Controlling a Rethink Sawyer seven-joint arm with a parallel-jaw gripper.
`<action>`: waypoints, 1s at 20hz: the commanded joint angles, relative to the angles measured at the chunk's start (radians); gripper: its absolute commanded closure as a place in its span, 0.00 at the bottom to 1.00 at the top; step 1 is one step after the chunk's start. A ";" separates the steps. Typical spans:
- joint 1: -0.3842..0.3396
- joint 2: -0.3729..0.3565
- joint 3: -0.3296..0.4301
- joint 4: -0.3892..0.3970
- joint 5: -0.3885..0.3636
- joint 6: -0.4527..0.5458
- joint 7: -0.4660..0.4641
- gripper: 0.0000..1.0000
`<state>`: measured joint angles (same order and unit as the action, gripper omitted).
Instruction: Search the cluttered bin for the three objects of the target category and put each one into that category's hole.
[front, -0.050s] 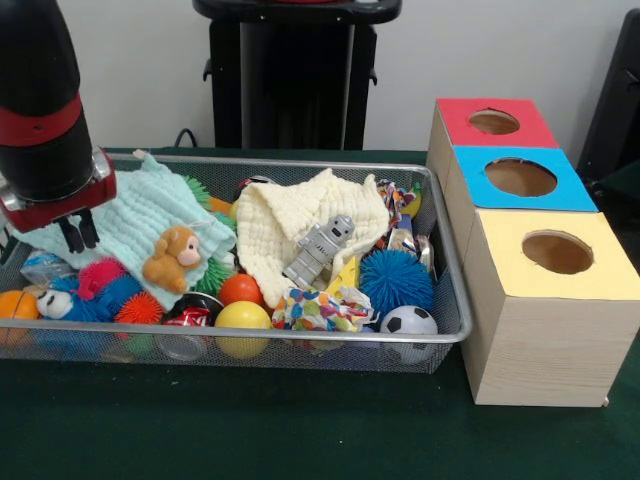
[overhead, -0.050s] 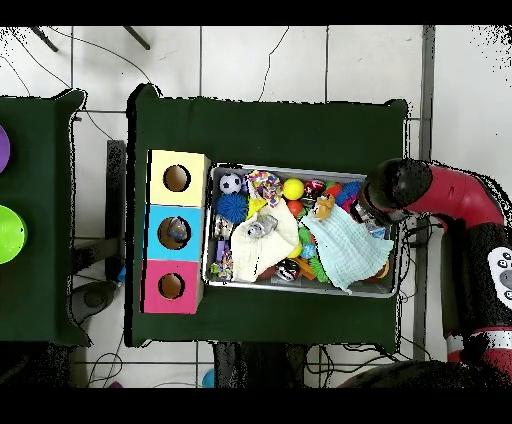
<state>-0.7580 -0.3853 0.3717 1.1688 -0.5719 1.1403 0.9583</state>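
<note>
The gripper (front, -0.050s: 77, 232) hovers over the mint cloth (front, -0.050s: 140, 215), fingers together (holding nothing); it may snag the cloth and drag toys out.

The front camera sits low and close to the wire basket (front, -0.050s: 440, 330), looking down at an angle across it toward the wall, while the overhead camera looks straight down from high above the same basket (overhead, -0.050s: 300, 290), boxes and tabletop.

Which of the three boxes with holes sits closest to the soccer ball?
The yellow box. The soccer ball lies in the bin corner right beside it, while the blue box and red box stand farther back.
</note>
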 joint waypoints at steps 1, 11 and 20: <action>-0.010 0.064 -0.023 -0.016 -0.077 -0.084 -0.042 1.00; -0.024 0.050 -0.002 0.007 -0.133 -0.168 -0.118 0.00; -0.001 0.022 -0.026 0.024 -0.193 -0.227 -0.128 0.00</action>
<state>-0.7658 -0.3639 0.3525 1.1577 -0.6787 0.9848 0.9583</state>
